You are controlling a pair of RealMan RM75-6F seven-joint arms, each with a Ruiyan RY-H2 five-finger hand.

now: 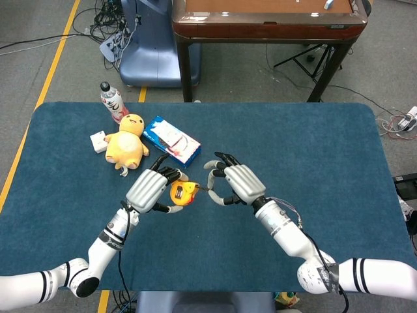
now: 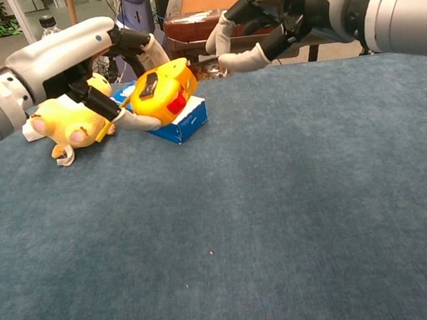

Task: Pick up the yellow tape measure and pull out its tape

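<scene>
My left hand point(image 1: 148, 190) point(image 2: 97, 48) grips the yellow tape measure point(image 1: 183, 193) point(image 2: 161, 95) and holds it above the blue table, its red button facing the chest camera. My right hand point(image 1: 236, 184) point(image 2: 288, 5) hovers just to the right of it. Its thumb and a fingertip are curled close on either side of the tape's small tip just off the case's right edge. No gap shows between them, and I see a short length of tape drawn out of the case.
A yellow plush duck point(image 1: 127, 147) point(image 2: 70, 118), a blue box point(image 1: 171, 140) point(image 2: 186, 123), a small white object point(image 1: 98, 141) and a bottle point(image 1: 112, 101) lie at the table's back left. A brown wooden table point(image 1: 267, 23) stands beyond the far edge.
</scene>
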